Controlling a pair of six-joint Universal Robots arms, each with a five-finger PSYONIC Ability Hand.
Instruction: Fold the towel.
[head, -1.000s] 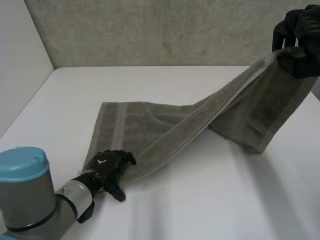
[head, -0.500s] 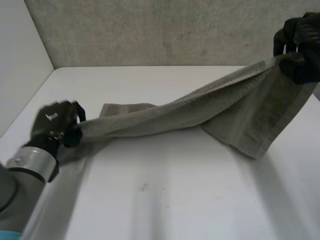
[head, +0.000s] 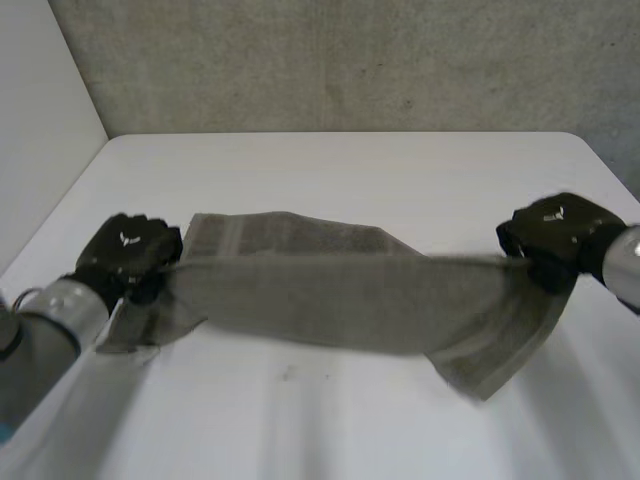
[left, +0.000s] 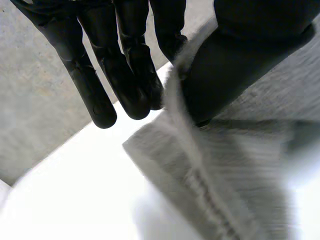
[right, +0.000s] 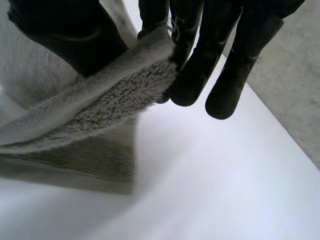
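Lowered since before, the right hand (head: 560, 235) is being kept clamped on the right end of the towel (head: 340, 300); its left end is being pinched by the left hand (head: 127, 255).

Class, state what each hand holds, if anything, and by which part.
The towel: the left hand pinches an edge at one end, the right hand at the other.

I see a grey-green terry-cloth towel (head: 340, 300), plain olive-grey, with paler ribbed bands woven across it near one end. My black left hand (head: 125, 255) and black right hand (head: 555, 235) each carry a small white mark on the back. The smooth white table (head: 330, 420) has no pattern. The rough concrete wall (head: 330, 60) behind it is mottled grey with dark specks.
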